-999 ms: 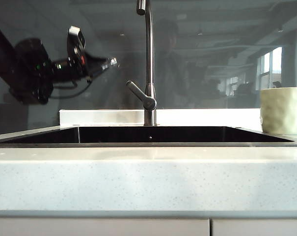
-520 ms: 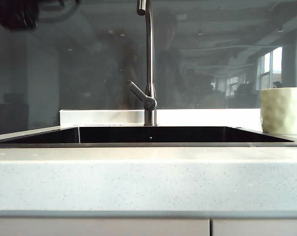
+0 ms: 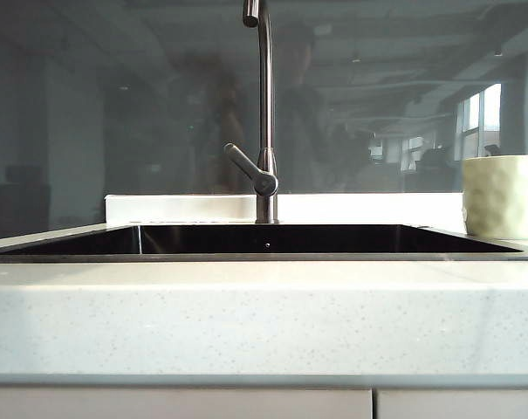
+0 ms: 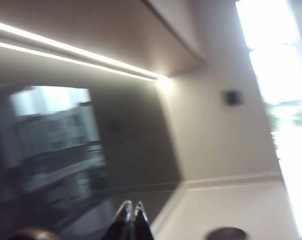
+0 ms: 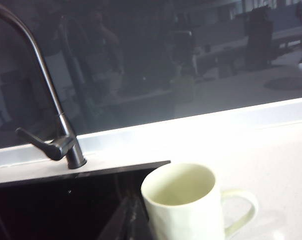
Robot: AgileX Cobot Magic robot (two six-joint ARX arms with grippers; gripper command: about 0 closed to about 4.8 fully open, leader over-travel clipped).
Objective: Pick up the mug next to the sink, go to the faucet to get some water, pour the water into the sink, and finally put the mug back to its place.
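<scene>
The dark arm seen earlier at upper left of the exterior view is gone from that view. The mug (image 3: 503, 195) stands upright on the surface (image 3: 264, 319), just beside the sink (image 3: 264, 239) at its right end. The faucet (image 3: 264, 113) rises behind the basin. Left pincer (image 4: 131, 216): closed, empty, aimed at a wall. Right pincer (image 5: 135, 212): closed, empty, well clear of the mug.
</scene>
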